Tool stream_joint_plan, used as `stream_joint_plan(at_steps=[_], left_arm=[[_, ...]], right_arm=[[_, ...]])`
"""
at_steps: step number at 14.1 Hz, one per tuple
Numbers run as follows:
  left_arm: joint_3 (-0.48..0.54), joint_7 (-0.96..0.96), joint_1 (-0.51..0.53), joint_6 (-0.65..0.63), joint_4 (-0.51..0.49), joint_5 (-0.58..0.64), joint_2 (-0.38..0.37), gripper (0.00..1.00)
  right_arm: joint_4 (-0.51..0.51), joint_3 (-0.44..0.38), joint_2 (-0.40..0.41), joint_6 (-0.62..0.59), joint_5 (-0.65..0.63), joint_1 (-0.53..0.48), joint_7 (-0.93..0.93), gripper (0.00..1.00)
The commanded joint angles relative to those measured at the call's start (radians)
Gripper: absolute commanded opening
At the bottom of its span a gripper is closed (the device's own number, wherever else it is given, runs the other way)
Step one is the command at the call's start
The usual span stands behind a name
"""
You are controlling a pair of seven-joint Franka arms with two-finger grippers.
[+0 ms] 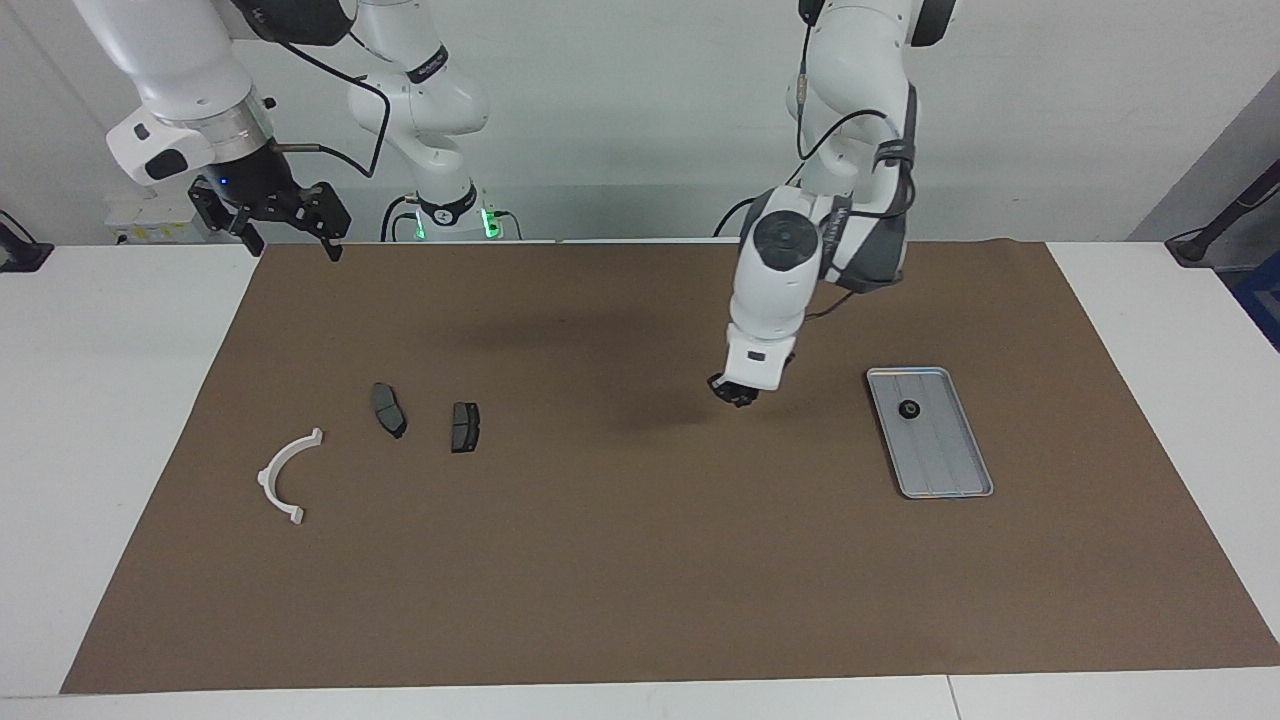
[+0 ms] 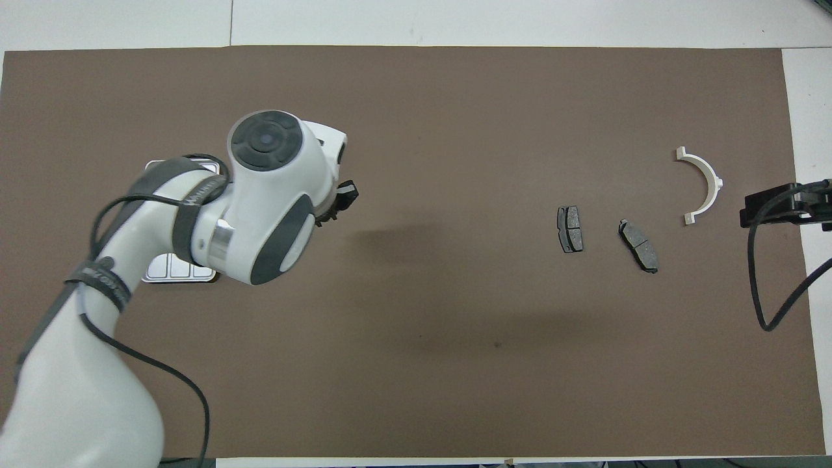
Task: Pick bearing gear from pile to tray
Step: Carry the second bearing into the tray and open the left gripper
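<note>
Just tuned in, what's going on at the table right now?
The left gripper is shut and hangs over the brown mat, between the pile and the tray; it holds a gear. One black gear already lies in the tray. Two brake pads and a white arc piece lie toward the right arm's end. The right gripper waits open, raised above the mat's edge.
</note>
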Motion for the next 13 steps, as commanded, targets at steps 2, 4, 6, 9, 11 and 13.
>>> stream_joint_plan(at_steps=[2, 4, 6, 9, 11, 13], left_arm=[[-0.014, 0.357, 0.214, 0.021, -0.069, -0.009, -0.038, 0.0], [-0.016, 0.491, 0.302, 0.079, -0.09, -0.009, -0.038, 0.0], [-0.014, 0.554, 0.347, 0.151, -0.127, -0.009, -0.037, 0.0], [-0.017, 0.68, 0.43, 0.234, -0.17, -0.015, -0.024, 0.0], [-0.016, 0.685, 0.439, 0.278, -0.169, -0.015, 0.0, 0.0], [-0.014, 0.709, 0.45, 0.301, -0.169, -0.015, 0.017, 0.0]], right_arm=[[-0.019, 0.007, -0.019, -0.008, 0.005, -0.009, 0.01, 1.0], [-0.019, 0.007, -0.018, -0.003, 0.007, -0.008, 0.013, 1.0], [-0.019, 0.007, -0.018, -0.003, 0.007, -0.001, 0.03, 1.0], [-0.022, 0.007, -0.018, -0.002, 0.009, -0.001, 0.028, 1.0], [-0.022, 0.007, -0.016, -0.001, 0.009, -0.001, 0.03, 1.0], [-0.025, 0.007, -0.018, 0.0, 0.009, -0.001, 0.03, 1.0]])
